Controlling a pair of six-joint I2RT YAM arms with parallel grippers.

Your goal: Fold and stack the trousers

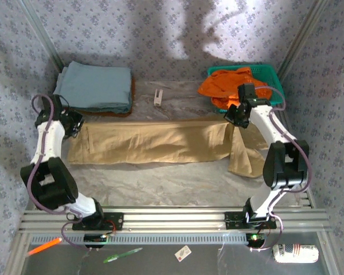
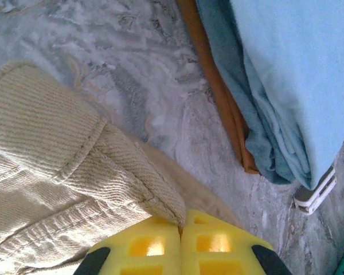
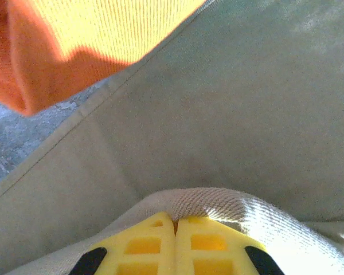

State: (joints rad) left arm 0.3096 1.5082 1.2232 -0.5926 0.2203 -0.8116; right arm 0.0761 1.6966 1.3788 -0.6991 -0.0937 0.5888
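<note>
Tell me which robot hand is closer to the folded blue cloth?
The left. The left gripper pinches the trousers at one end, just in front of the blue cloth; the right gripper pinches the opposite end, beside the green basket.

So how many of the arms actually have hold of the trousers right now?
2. The left gripper has its jaws shut on the trousers at their left end; the right gripper, jaws shut, pinches the right end beside the green basket.

Tan trousers (image 1: 155, 143) spread lengthwise, ends pinched
</note>
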